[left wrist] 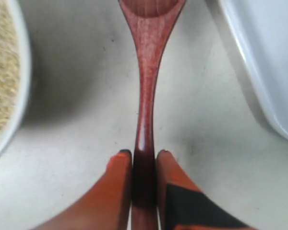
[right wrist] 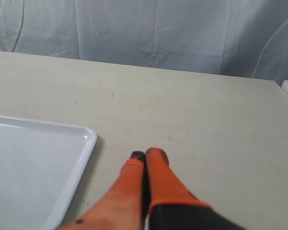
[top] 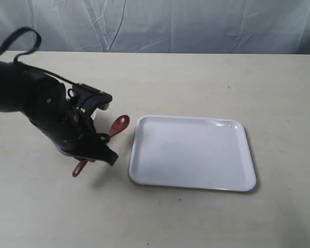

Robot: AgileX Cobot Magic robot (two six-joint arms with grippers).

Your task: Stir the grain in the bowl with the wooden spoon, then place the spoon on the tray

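Observation:
The dark reddish-brown wooden spoon [top: 118, 125] is held slanted above the table just left of the tray [top: 194, 152], head toward the far side. My left gripper [left wrist: 144, 154] is shut on the wooden spoon [left wrist: 146, 91], clamping its handle. The left arm hides the bowl in the exterior view. In the left wrist view the white bowl [left wrist: 22, 91] shows at the edge, filled with yellowish grain [left wrist: 0, 72]. The tray's rim [left wrist: 252, 72] lies on the spoon's other side. My right gripper [right wrist: 147, 154] is shut with nothing in it, over bare table beside the tray [right wrist: 62, 158].
A pale cloth backdrop [top: 170, 23] hangs behind the beige table [top: 196, 77]. The left arm's black body and cable [top: 28, 39] fill the table's left side. The right arm is out of the exterior view.

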